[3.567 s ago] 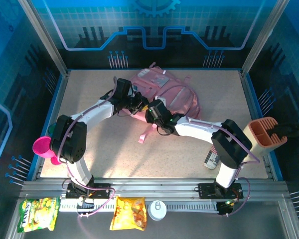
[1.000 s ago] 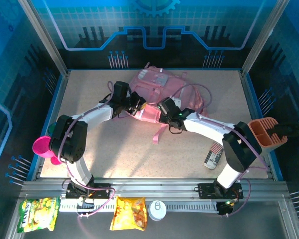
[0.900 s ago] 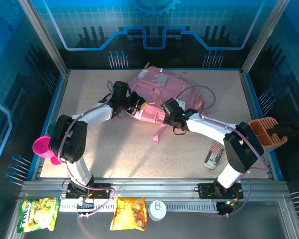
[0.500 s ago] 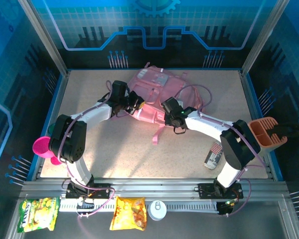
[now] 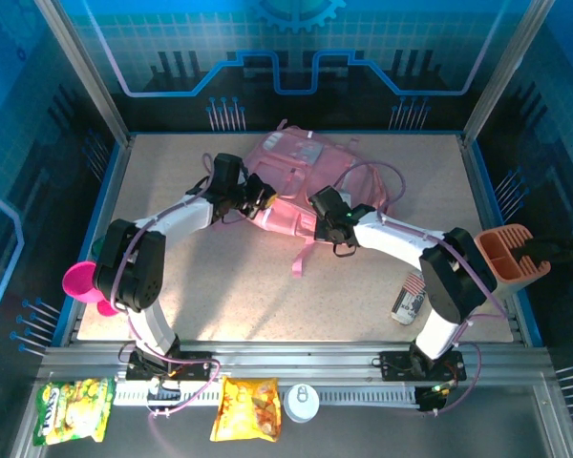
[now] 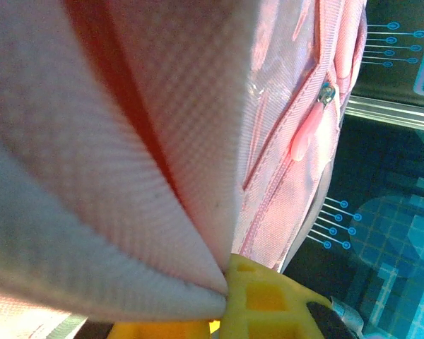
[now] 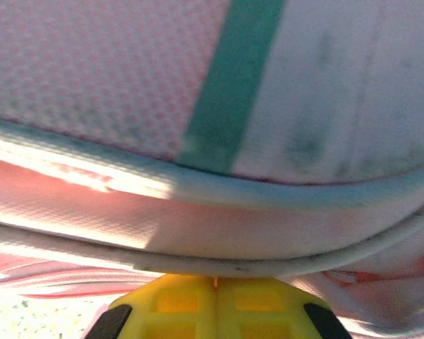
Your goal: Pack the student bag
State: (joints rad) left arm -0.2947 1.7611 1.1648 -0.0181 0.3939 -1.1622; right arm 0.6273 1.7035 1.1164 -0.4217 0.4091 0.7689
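Left tool (image 6: 230, 300) pinches a fold of the student bag (image 5: 310, 162), which lies far-centre on the desk (image 5: 220, 286). Right tool (image 7: 215, 300), clamped narrow, presses the bag's near edge, farther right than seconds ago; the loose strap (image 5: 301, 258) followed. Print on the snack packets (image 5: 72, 410) is too small to read.

The student bag (image 5: 310, 176), pink with whitish panels, lies flat at upper centre, straps trailing toward the lower middle.
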